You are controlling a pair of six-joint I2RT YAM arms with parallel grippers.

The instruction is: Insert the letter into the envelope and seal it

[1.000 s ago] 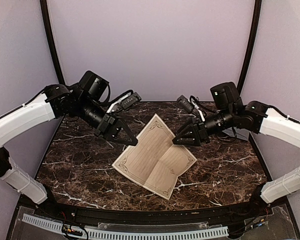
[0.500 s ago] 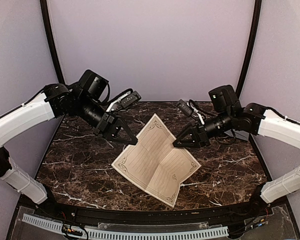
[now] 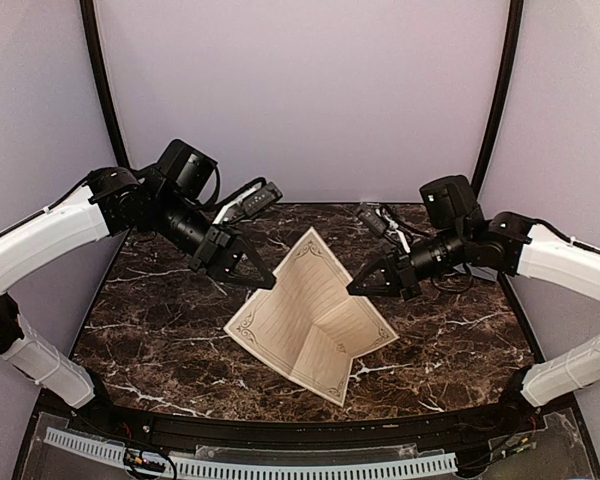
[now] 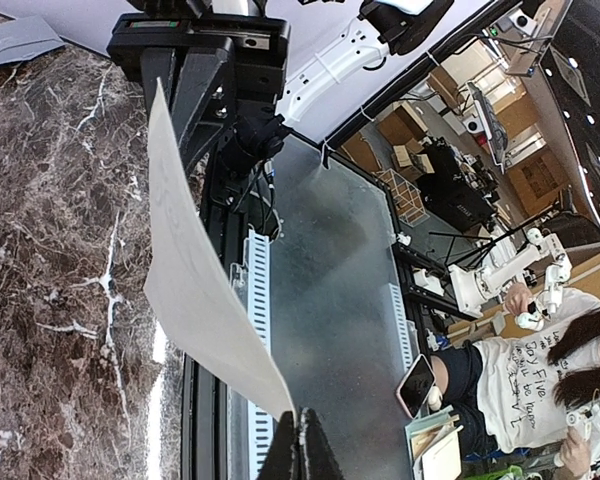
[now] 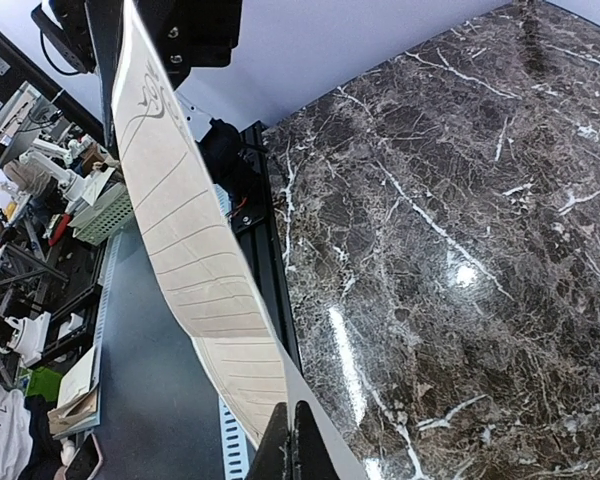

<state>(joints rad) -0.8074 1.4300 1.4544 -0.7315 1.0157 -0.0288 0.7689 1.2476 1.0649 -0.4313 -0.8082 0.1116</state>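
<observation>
1. We find the letter lifted over the dark marble desk, held between the 2 arms near the desk's middle.
2. The left fingers are pressed together on the letter's left edge. In the left wrist view the paper runs straight into the closed tips.
3. The right fingers are clamped on the opposite edge, tips together with the paper between them.
4. The sheet sags into a valley along its middle crease, printed side up. Its far corner points up and away, and its near corner hangs low toward the desk. We cannot tell whether that corner touches the desk.
5. A slate-grey flat piece, which we take for the envelope, lies on the desk at the top-left edge of the left wrist view. Only part of it shows, and it lies apart from the letter.
</observation>
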